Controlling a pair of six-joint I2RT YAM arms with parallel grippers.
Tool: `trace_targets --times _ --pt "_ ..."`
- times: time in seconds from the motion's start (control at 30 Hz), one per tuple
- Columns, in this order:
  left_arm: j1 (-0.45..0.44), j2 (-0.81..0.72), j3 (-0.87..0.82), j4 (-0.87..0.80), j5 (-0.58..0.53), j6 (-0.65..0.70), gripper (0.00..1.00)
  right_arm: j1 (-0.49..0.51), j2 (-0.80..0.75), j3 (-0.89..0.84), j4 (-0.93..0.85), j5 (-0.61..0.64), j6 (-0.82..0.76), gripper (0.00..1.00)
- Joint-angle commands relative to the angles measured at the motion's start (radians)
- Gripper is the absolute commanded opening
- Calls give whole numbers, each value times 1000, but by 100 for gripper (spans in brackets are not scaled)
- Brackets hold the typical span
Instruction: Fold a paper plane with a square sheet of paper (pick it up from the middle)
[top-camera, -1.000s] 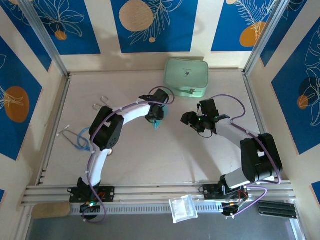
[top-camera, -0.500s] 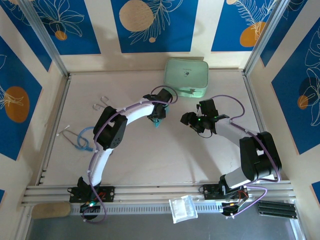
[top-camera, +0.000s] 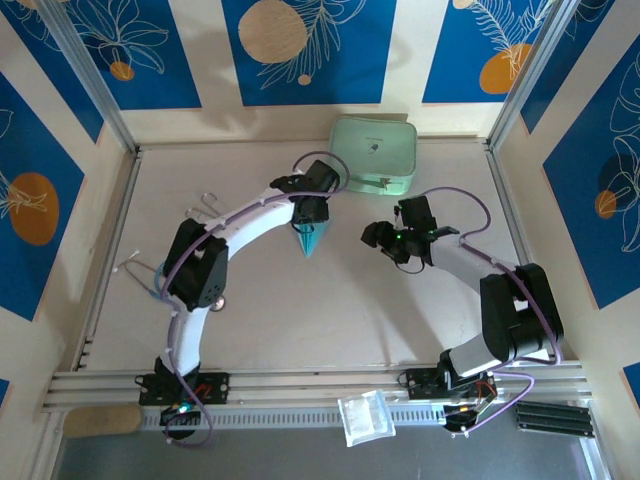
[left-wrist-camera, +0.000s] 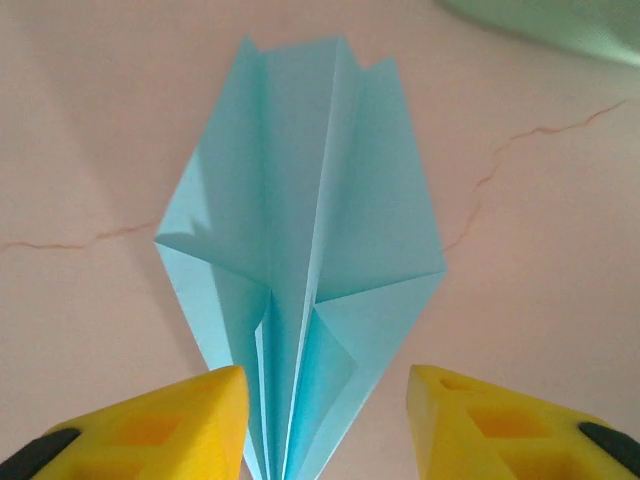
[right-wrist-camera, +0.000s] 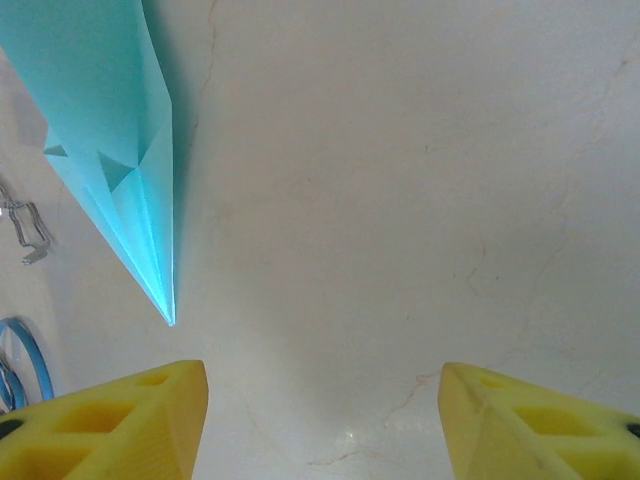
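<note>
The left fingers (left-wrist-camera: 150, 425) just parted, leaving the paper plane (left-wrist-camera: 305, 220) on the surface (left-wrist-camera: 540, 250), apparently finished; right fingers (right-wrist-camera: 110, 420) apart, empty.

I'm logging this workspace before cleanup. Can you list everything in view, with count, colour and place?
paper plane: one, sky-blue, middle of the table, nose toward the near edge
case: one, mint-green, far edge
wire hooks: seemingly two, silver, left side
cord loop: one, blue, left side
plastic bag: one, clear, in front of the near rail
left hand: one, yellow fingers, open, over the plane
right hand: one, yellow fingers, open, right of the plane
</note>
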Motion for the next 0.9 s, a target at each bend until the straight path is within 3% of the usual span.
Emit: trace_targets --times 0.0,0.1,0.2,0.37,0.47,0.7,0.87 --pt "5 -93 -31 -1 -54 -7 48 -3 -52 63 -61 52 -42 66" --pt "17 -201 -86 34 -106 14 52 -5 -86 115 -102 119 -105 71" --pt "47 -334 -202 90 -159 37 61 -5 -125 155 -124 214 -199 82" --pt "135 -559 -467 207 -277 89 87 -11 -186 158 -81 407 -332 100" --pt "187 -685 -650 295 -400 132 100 -31 -214 111 -7 534 -375 99" --pt "368 -905 -1074 661 -462 350 99 -146 -229 -84 201 637 -400 99" --pt "446 -875 -1241 965 -355 594 99 -201 -199 -230 432 619 -469 99"
